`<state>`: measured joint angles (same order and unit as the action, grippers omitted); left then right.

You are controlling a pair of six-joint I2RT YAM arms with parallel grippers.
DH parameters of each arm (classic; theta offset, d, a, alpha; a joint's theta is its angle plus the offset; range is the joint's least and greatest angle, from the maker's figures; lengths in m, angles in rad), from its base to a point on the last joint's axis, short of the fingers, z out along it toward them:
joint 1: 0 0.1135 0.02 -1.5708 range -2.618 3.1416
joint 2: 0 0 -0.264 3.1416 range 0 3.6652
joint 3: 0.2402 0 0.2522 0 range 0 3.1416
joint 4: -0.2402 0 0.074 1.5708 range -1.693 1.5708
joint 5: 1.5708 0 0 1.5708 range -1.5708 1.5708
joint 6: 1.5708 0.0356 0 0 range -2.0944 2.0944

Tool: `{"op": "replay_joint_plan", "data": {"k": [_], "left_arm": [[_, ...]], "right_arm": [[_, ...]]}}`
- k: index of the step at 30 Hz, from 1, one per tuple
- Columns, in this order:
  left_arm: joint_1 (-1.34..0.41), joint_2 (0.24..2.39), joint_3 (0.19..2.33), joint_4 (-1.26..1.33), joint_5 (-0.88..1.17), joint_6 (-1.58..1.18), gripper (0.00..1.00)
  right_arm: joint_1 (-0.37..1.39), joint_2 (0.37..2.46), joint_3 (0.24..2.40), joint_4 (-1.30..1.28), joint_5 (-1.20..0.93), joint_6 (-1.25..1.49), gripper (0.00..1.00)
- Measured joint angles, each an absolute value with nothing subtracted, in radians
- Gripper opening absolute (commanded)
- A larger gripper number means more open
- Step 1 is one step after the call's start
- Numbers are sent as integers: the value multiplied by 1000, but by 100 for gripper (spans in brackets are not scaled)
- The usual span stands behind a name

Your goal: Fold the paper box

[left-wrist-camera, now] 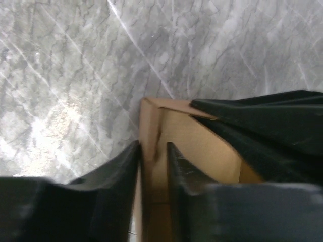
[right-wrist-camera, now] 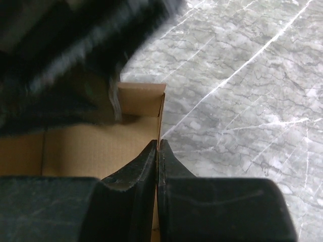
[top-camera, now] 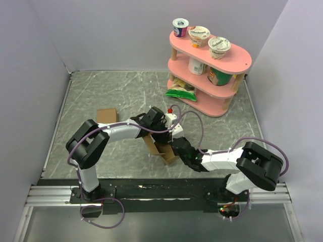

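Top view: the paper box [top-camera: 162, 150] lies on the desk [top-camera: 101, 91] just below the frame's centre, half formed and open at the top. The left gripper [top-camera: 157, 130] reaches it from the upper left and the right gripper [top-camera: 177, 147] from the lower right. A small cardboard cube [top-camera: 106, 115] sits apart, left of centre.

Left wrist view: the jaws stand slightly apart astride an upright wall near its corner. A sliver of gap shows on the inner side, so the hold looks loose.

Right wrist view: at lower centre the jaws are together, clamped on the thin edge of a wall.

The right clamp should act as the anchor. The left should push its wall along the crease rather than pull outward, or the box may skid or buckle.
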<state>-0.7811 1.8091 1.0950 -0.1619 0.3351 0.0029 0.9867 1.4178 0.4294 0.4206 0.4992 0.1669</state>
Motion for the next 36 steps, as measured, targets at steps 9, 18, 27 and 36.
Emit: {"op": "replay_joint_plan", "data": {"k": [9, 18, 27, 36], "left_arm": [[-763, 1808, 1114, -139, 382, -65, 75], [-715, 1788, 1142, -132, 462, -94, 99], [-625, 1671, 1189, -85, 385, -200, 96], [-470, 1509, 1147, 43, 223, -375, 96]], "right_arm": [[1015, 1436, 527, 220, 588, 353, 12], [1005, 1404, 552, 34, 666, 575, 12], [950, 1377, 588, -147, 675, 786, 15], [936, 1416, 663, -270, 666, 934, 44]]}}
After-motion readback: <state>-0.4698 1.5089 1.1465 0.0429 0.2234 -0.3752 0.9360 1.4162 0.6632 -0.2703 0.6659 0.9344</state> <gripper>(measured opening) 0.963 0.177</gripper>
